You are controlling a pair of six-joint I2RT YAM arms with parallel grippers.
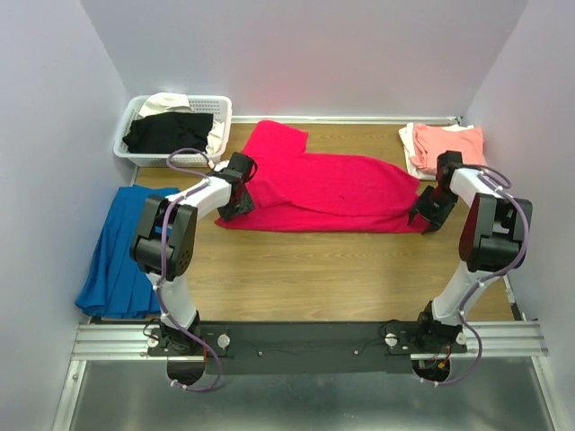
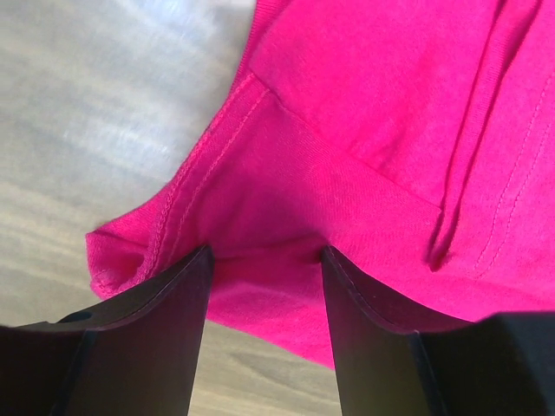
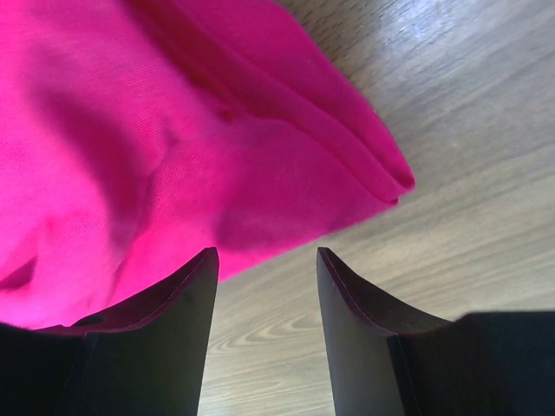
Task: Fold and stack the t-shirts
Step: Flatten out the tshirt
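We see the red tee (image 1: 323,189) spread across the middle of the table (image 1: 314,269), lying flat with one sleeve pointing toward 11 o'clock. The left gripper (image 1: 235,211) sits at the tee's 8 o'clock corner. In its wrist view its jaws stand apart (image 2: 264,251), and the hemmed corner of the tee (image 2: 347,156) lies in the gap and under both fingertips, not pinched. The right gripper (image 1: 427,215) sits at the tee's 4 o'clock corner. Its jaws are also spread (image 3: 267,253), with the folded edge of the tee (image 3: 173,156) touching the left finger and bare wood showing in the gap.

The table is light wood-grain board, and plain pale walls (image 1: 359,54) close it in at 9, 12 and 3 o'clock. A metal rail (image 1: 305,339) at 6 o'clock carries both arm bases.

We count one blue cloth (image 1: 117,251) lying on the table at 8 o'clock. One white basket (image 1: 126,144) stands at 10 o'clock. It holds one black tee (image 1: 166,133), and one cream tee (image 1: 166,103) lies behind that. One pink tee (image 1: 449,144) lies folded at 2 o'clock, on a white layer (image 1: 407,144) that is probably one more tee, though only its edge shows. That makes five tees, two arms and two grippers.
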